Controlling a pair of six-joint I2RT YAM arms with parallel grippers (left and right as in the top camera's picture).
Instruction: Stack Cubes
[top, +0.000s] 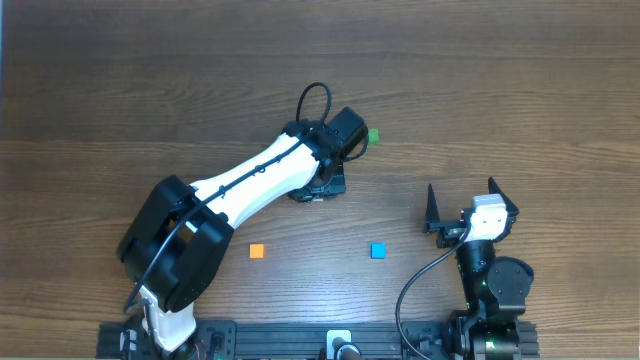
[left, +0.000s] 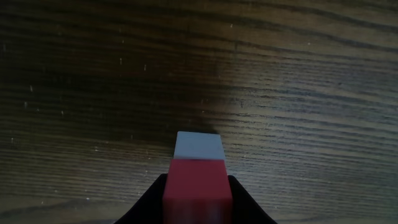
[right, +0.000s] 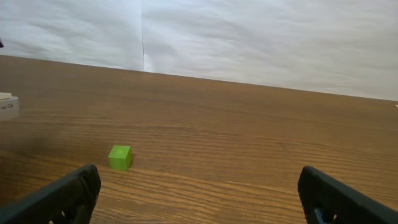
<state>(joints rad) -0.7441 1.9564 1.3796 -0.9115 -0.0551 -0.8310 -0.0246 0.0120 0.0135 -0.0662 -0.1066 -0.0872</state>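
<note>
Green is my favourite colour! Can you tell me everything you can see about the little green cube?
The green cube is a small, bright, plain block with a smooth look. It sits flat and alone on the brown wooden table, and nothing touches it. From above it peeks out beside the left arm, well away from the open right gripper.

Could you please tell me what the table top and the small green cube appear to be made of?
The table top looks like dark wood or a wood-look laminate: long parallel grain lines and a soft sheen. The green cube looks like painted wood or plastic: even colour, crisp edges, matte faces; the look leaves that open.
</note>
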